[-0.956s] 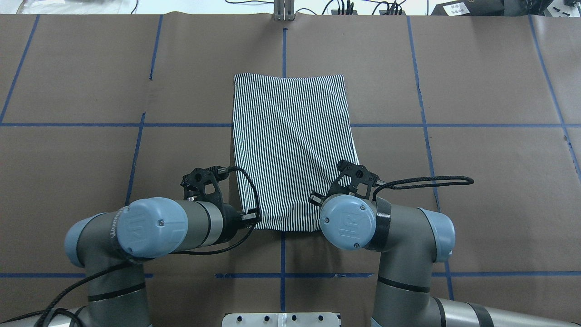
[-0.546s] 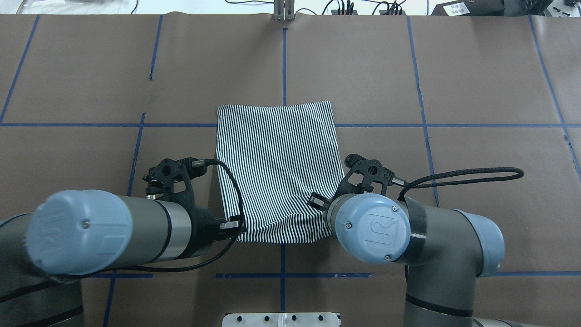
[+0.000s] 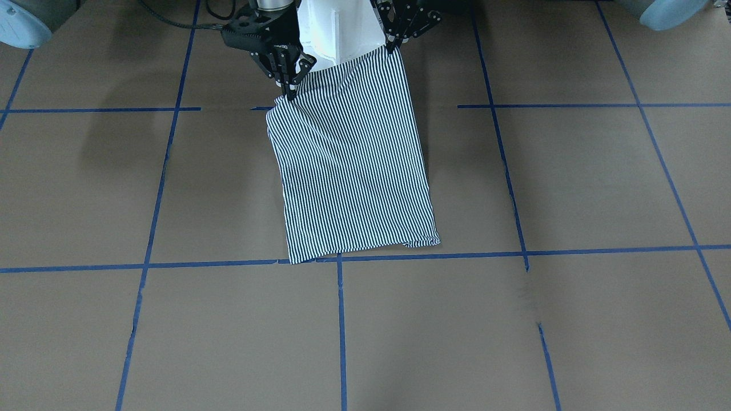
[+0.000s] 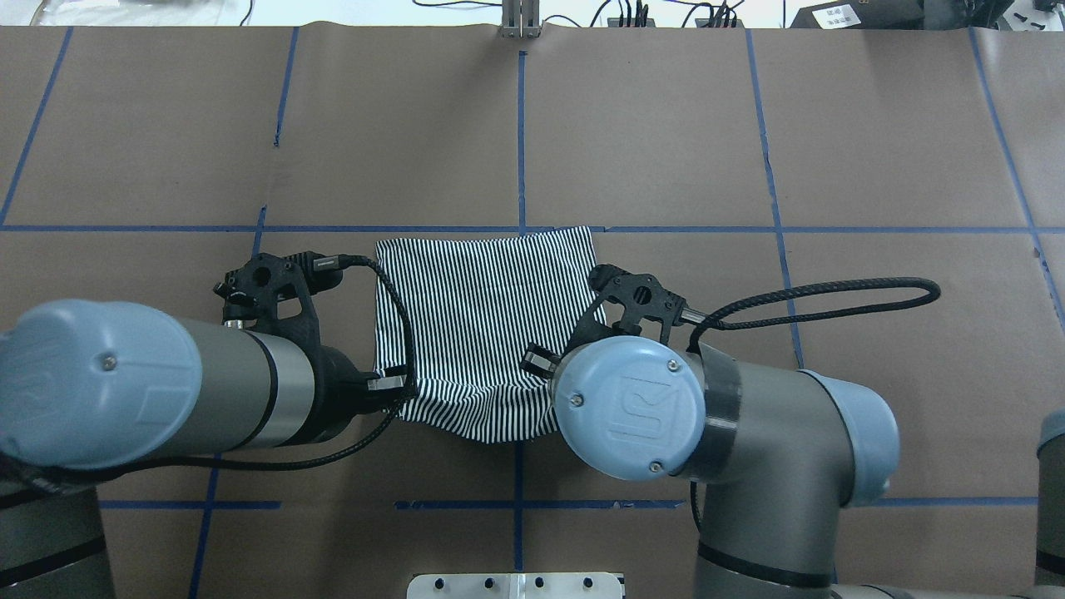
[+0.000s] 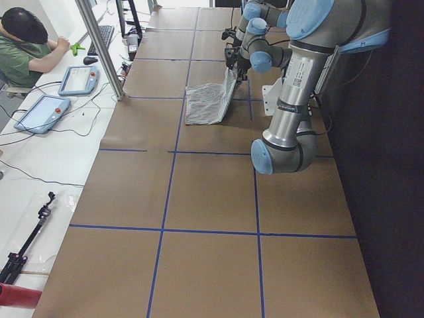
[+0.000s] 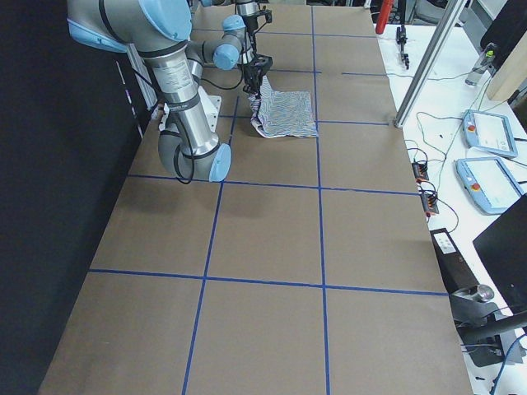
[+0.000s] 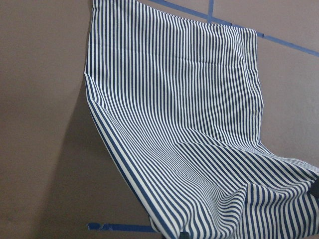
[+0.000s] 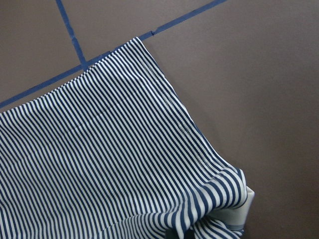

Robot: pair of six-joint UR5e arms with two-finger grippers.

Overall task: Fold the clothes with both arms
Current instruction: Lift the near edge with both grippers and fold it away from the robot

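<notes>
**A:** Start with the biggest thing. What carries it all?

**B:** The worktop [image 4: 874,150]. It is covered in brown paper, and blue tape lines [image 4: 832,229] mark it into large squares. It spreads forward and to both sides from the white pedestal base [image 4: 516,585].

**A:** And the arms?

**B:** The left arm [image 4: 166,391] reaches in from the base's left side and the right arm [image 4: 749,424] from its right. Both are bent inward, so the two wrists sit ahead of the base with the garment between them.

**A:** Where is the garment, exactly?

**B:** The cloth is straight ahead of the base and shows as a striped rectangle. The edge farthest from the base lies flat on the paper, along a tape line that crosses ahead of the base. The edge nearest the base is raised off the worktop. It hangs from its two corners and sags in the middle, so the cloth slopes down and away from the base.

**A:** And the grasping parts?

**B:** The left end effector [image 3: 394,45] is clenched on the raised corner on the base's left side. The right end effector [image 3: 290,88] is clamped on the raised corner on the base's right side. The right wrist camera shows the stripes bunched up at that corner. Both raised corners hang above the paper, just ahead of the base.
</notes>
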